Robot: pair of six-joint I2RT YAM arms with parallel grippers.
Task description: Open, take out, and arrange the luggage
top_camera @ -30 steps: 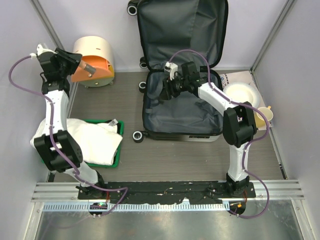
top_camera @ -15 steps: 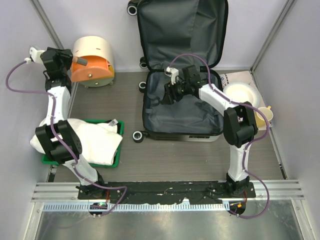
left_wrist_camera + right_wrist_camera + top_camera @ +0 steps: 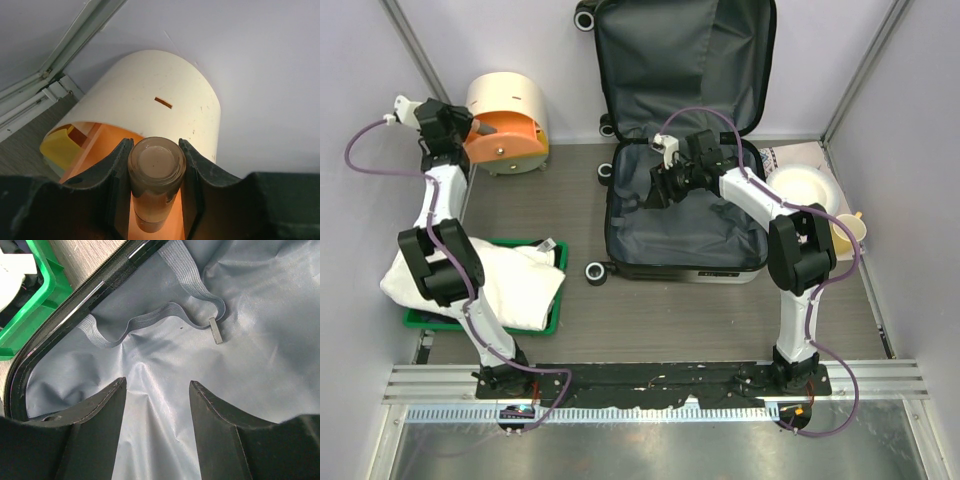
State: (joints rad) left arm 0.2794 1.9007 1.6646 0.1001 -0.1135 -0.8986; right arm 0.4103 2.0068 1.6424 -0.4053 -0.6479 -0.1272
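Observation:
The luggage (image 3: 685, 225) lies open at the back centre, its lid (image 3: 680, 60) leaning on the back wall and showing dark grey lining. My right gripper (image 3: 658, 188) is open and empty just above the lining (image 3: 250, 340) of the lower half (image 3: 157, 390). A grey strap (image 3: 165, 315) with a buckle (image 3: 216, 331) lies loose on the lining. My left gripper (image 3: 468, 130) is shut on a small brown bottle (image 3: 156, 167), held at the orange mouth of the cream-and-orange cylinder (image 3: 160, 100).
The cylinder (image 3: 510, 115) lies on its side at the back left. A green tray (image 3: 556, 300) with a white cloth (image 3: 500, 275) sits at the front left. A white bowl (image 3: 805, 190) and a yellow cup (image 3: 848, 232) stand right of the luggage.
My left wrist has shifted slightly left and down at the cylinder's mouth, still holding the bottle. The right arm has barely moved.

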